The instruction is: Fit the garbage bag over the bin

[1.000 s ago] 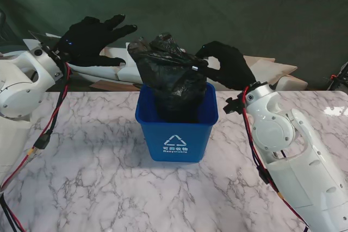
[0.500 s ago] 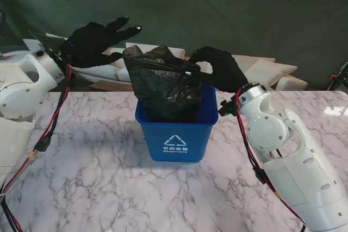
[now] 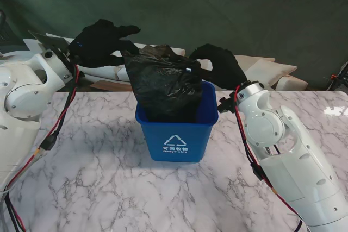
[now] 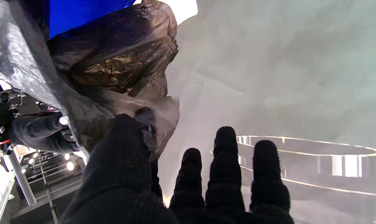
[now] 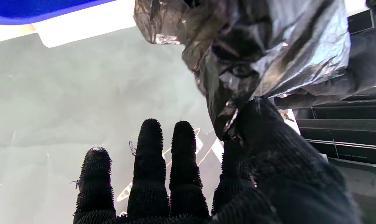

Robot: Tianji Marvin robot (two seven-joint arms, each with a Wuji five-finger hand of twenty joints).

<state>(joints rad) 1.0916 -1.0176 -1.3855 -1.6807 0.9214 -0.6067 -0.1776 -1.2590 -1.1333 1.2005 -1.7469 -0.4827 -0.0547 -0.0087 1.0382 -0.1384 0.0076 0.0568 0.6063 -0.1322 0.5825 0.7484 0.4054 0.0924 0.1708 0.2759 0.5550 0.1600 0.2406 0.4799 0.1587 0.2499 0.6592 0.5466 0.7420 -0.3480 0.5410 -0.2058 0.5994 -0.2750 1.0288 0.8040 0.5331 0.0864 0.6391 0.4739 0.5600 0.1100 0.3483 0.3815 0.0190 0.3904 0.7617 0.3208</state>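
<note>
Leftmost in the stand's view, the left hand (image 3: pixel 99 42) in its black glove hangs above the far-left side of the blue bin (image 3: pixel 175 129), raised off the marble tabletop (image 3: pixel 98 177). Its thumb and forefinger are pinched on the left edge of the black garbage bag (image 3: pixel 163 88), while the other three fingers (image 4: pixel 225 168) stretch out straight and apart, holding nothing; the left wrist view shows that pinch on a fold of thin plastic, with the bag's crumpled body and a strip of the bin's blue wall beyond it. At the centre, the bin stands upright on the tabletop, its white recycling mark facing me. The garbage bag hangs with its lower part down inside the bin and its upper part bunched and standing up above the rim; it is not pulled over any edge of the rim. To the right, the right hand (image 3: pixel 220 66) is held over the far-right corner of the bin, thumb and forefinger clamped on the right edge of the bag, and the right wrist view shows its remaining fingers (image 5: pixel 149 161) straight and free. Between the two hands the bag's mouth is slack and crumpled.
</note>
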